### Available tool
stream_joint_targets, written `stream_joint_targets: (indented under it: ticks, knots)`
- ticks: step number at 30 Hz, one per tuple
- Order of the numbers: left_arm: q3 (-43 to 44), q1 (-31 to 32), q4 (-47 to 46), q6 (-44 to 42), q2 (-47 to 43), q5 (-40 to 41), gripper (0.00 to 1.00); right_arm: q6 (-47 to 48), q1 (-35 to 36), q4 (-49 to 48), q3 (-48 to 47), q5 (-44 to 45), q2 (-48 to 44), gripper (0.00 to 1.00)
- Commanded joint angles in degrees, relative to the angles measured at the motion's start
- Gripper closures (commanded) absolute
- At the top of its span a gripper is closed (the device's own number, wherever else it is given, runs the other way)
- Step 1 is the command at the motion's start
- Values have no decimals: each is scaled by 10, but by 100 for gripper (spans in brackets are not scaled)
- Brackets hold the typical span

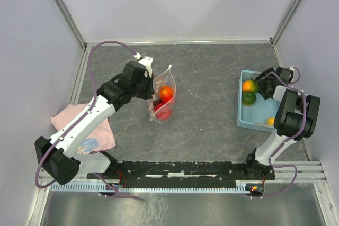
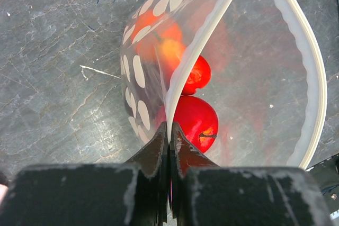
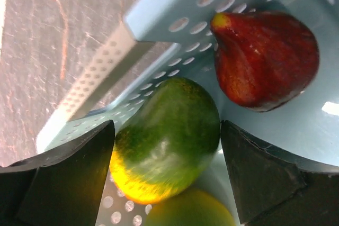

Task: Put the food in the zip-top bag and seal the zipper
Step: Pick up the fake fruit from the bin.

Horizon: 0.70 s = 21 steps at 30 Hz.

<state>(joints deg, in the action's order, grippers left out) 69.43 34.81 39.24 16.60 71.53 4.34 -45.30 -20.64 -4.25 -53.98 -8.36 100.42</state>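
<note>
**Desk:** What is the left arm doing?

**Photographer:** The left gripper (image 2: 169, 136) is clamped tight on the bag (image 1: 165, 80). Its 2 fingers pinch the whitish zipper strip (image 2: 204, 41) partway along the left rim of the mouth. The bag stands on the grey table (image 1: 212, 67), left of centre, with its mouth bowed open.

**Desk:** Anything inside it?

**Photographer:** Yes. A red fruit (image 2: 195, 120) lies at the bottom, nearest the gripper. An orange fruit (image 1: 166, 93) sits farther in, behind the bag's white printed spots. The left wrist view shows a 3rd, reddish piece between them.

**Desk:** And on the right?

**Photographer:** The right gripper (image 3: 167, 130) hangs over the far left corner of the light-blue basket (image 1: 254, 115), which sits near the table's right edge. Its fingers are spread wide on either side of a green fruit (image 1: 249, 98), and I cannot tell whether they touch it. A dark red fruit (image 3: 265, 59) lies just beside the green one. The green one is orange-yellow at its other end, and a second green fruit lies on its near side. A yellow fruit (image 1: 271, 121) rests toward the basket's near right.

**Desk:** Anything else in view?

**Photographer:** A pink cloth (image 1: 106, 133) lies at the near left, partly under the left arm.
</note>
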Motion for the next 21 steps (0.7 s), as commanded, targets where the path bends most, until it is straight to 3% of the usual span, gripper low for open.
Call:
stream_joint_targets:
  ticks: [1, 5, 12, 21]
  knots:
    - [4, -4, -19, -1, -2, -2, 97, -12, -2, -39, -3, -47, 45, 11]
    - [4, -4, -19, -2, 1, -4, 97, -22, -2, -50, 4, -69, 56, 12]
    - [4, -5, -19, -2, 1, -6, 97, -2, -3, -32, 11, -68, 30, 24]
    - [4, -5, -19, -1, 0, -9, 97, 60, -2, 34, 8, -52, -32, 49]
